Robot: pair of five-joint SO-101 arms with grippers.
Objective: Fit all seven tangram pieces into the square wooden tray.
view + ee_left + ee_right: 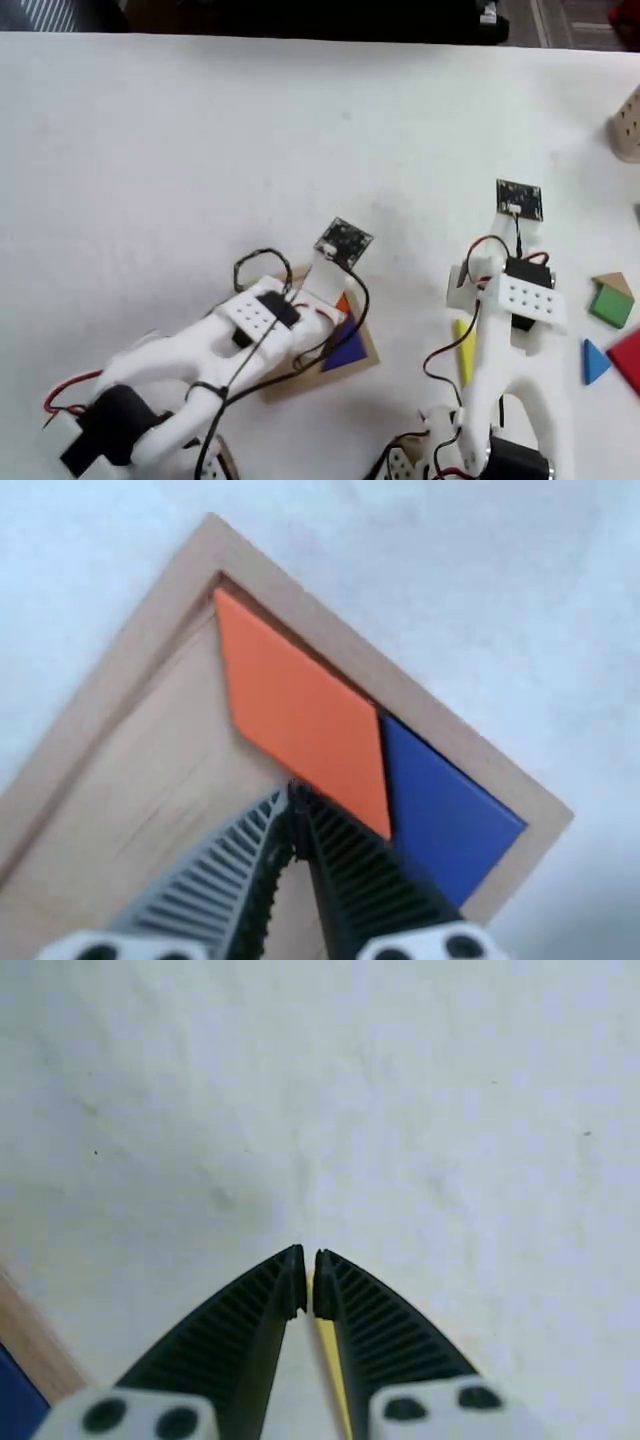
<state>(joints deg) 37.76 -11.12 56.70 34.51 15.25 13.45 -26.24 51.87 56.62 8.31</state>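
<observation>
The square wooden tray (130, 655) holds an orange parallelogram (300, 715) along one inner edge, with a blue piece (440, 815) beside it. My left gripper (297, 798) is shut, and its tips rest at the orange piece's edge with nothing between them. From above, the tray (365, 352) lies partly under that arm. My right gripper (308, 1282) is shut just above the white table. A yellow piece (330, 1355) shows through the slit behind its tips and lies flat beside that arm (465, 350).
At the right edge lie a green square (610, 306), a tan triangle (613, 283), a small blue triangle (595, 362) and a red piece (630, 362). A wooden pegged block (628, 125) stands at the far right. The far table (250, 130) is bare.
</observation>
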